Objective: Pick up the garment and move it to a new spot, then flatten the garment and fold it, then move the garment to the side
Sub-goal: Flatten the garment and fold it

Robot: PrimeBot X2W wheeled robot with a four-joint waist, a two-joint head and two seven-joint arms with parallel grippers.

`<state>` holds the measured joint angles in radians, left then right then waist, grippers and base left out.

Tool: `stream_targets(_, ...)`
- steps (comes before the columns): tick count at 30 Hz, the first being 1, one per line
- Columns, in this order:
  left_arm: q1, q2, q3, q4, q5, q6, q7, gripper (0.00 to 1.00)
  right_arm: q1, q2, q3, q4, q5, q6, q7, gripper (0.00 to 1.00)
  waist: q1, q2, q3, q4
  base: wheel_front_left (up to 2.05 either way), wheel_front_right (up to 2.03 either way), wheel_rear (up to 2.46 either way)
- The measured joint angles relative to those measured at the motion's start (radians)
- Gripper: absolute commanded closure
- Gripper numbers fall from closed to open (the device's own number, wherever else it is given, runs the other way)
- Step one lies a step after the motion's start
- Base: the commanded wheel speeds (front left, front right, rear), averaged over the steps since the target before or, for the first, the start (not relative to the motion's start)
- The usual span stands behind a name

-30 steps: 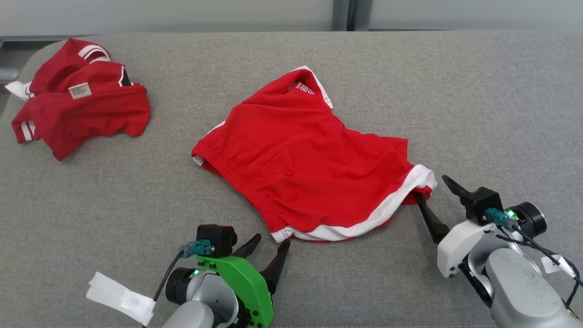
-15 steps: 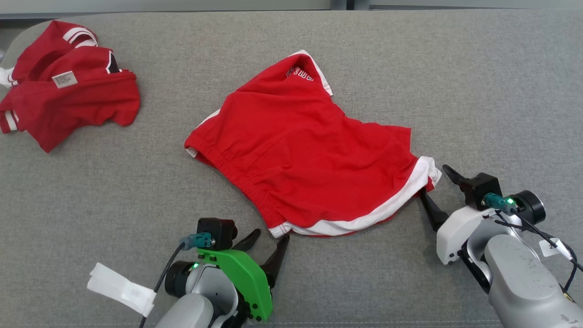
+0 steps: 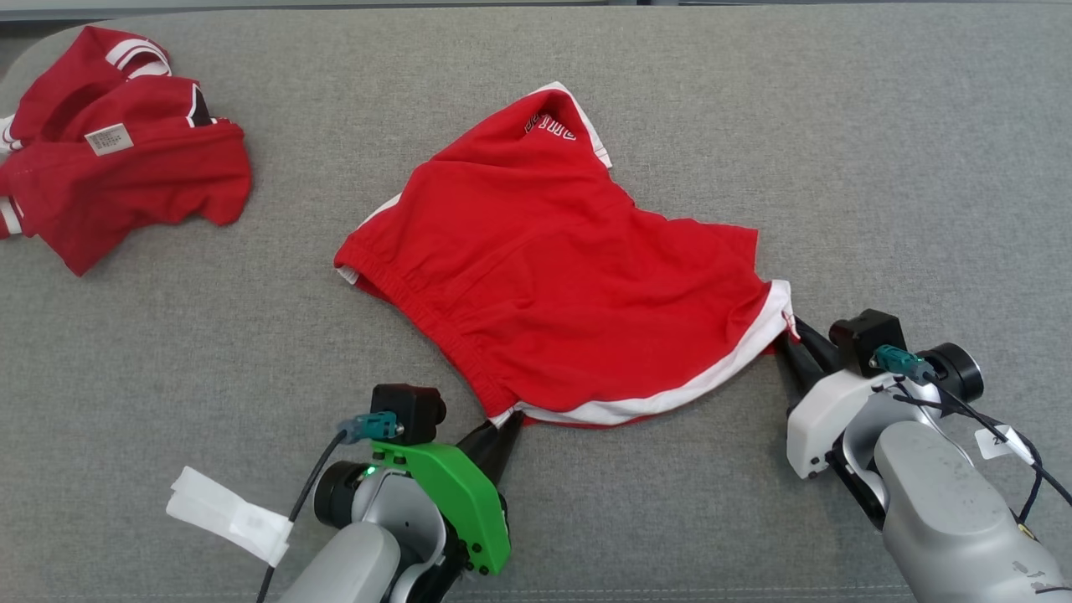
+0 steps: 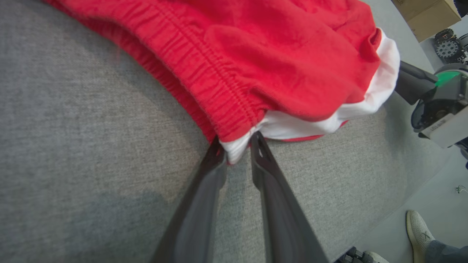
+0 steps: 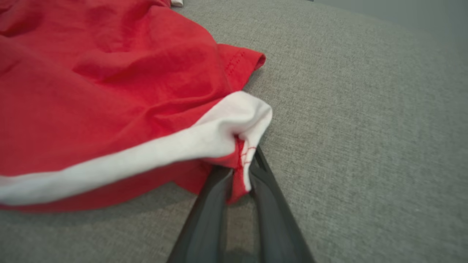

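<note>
Head view: garment (image 3: 569, 276) spread ahead; left jaws closing on waistband corner, right jaws closing on hem corner.

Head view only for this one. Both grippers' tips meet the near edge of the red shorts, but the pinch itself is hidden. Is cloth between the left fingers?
Observer: Yes. In the left wrist view the left gripper has the white waistband corner of the red shorts between its fingers.
Operator: And the right?
Observer: The right wrist view shows the right gripper closing on the white-banded leg corner.
Operator: Anyone nearby?
Observer: A person's pale shoe shows low in the left wrist view.
</note>
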<state>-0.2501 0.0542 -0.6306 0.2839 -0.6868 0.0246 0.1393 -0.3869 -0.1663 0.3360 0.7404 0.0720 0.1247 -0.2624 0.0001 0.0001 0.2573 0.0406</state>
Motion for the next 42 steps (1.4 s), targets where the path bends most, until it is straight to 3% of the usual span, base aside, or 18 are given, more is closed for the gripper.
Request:
stream_targets(1, -0.001, -0.001, 0.000, 0.000, -0.006, -0.004, -0.001, 1.00, -0.003, 0.002, 0.003, 0.005, 0.000, 0.000, 0.000, 1.00, 0.0000, 0.0000, 0.001, -0.001, 0.00, 0.00, 0.00)
stream_targets(9, -0.018, -0.003, 0.062, -0.007, -0.052, -0.008, -0.056, 1.00, -0.023, -0.024, 0.028, 0.013, 0.026, 0.007, -0.001, 1.00, 0.0000, 0.0000, 0.001, -0.012, 0.00, 0.00, 0.00)
stream_targets(13, -0.044, -0.004, 0.090, -0.035, -0.068, -0.008, -0.077, 1.00, -0.046, -0.090, 0.056, -0.033, -0.006, 0.007, 0.001, 1.00, 0.0000, 0.0000, 0.000, -0.019, 0.00, 0.00, 0.00)
stream_targets(19, -0.047, -0.005, 0.091, -0.049, -0.096, -0.017, -0.083, 1.00, -0.083, -0.206, 0.181, -0.157, -0.138, 0.007, 0.001, 1.00, 0.0000, 0.0000, 0.000, -0.043, 0.00, 0.00, 0.00)
stream_targets(23, -0.047, -0.006, 0.075, -0.045, -0.106, -0.026, -0.078, 1.00, -0.065, -0.285, 0.278, -0.212, -0.215, 0.007, 0.001, 0.99, 0.0000, 0.0000, 0.002, -0.059, 0.00, 0.00, 0.00)
stream_targets(26, -0.041, -0.006, 0.063, -0.027, -0.107, -0.026, -0.069, 1.00, -0.013, -0.309, 0.302, -0.226, -0.217, 0.007, 0.001, 0.96, 0.0000, 0.0000, 0.002, -0.068, 0.00, 0.00, 0.00)
stream_targets(28, -0.029, -0.006, 0.058, -0.014, -0.108, -0.026, -0.068, 1.00, 0.026, -0.309, 0.315, -0.223, -0.216, 0.007, 0.001, 0.83, 0.0000, 0.0000, 0.004, -0.075, 0.00, 0.00, 0.00)
stream_targets(31, -0.014, -0.004, 0.053, 0.005, -0.108, -0.026, -0.061, 1.00, 0.060, -0.306, 0.309, -0.218, -0.197, 0.007, 0.000, 0.79, 0.0000, 0.0000, 0.005, -0.087, 0.00, 0.00, 0.00)
stream_targets(33, -0.014, -0.003, 0.052, 0.011, -0.108, -0.026, -0.061, 1.00, 0.074, -0.306, 0.289, -0.217, -0.181, 0.007, -0.001, 0.51, 0.0000, 0.0000, 0.006, -0.092, 0.00, 0.00, 0.00)
stream_targets(34, -0.014, -0.003, 0.053, 0.014, -0.108, -0.026, -0.061, 1.00, 0.080, -0.306, 0.282, -0.216, -0.174, 0.007, -0.001, 0.20, -0.0001, 0.0000, 0.006, -0.094, 0.00, 0.00, 0.00)
stream_targets(35, -0.014, 0.000, 0.058, 0.019, -0.108, -0.026, -0.061, 1.00, 0.086, -0.305, 0.280, -0.216, -0.166, 0.007, -0.001, 0.02, 0.0000, 0.0000, 0.006, -0.095, 0.00, 0.00, 0.00)
stream_targets(42, -0.016, 0.039, 0.097, 0.025, -0.105, -0.023, -0.063, 1.00, 0.094, -0.306, 0.251, -0.223, -0.135, -0.013, -0.001, 0.00, 0.0000, 0.0000, 0.001, -0.103, 0.00, 0.00, 0.00)
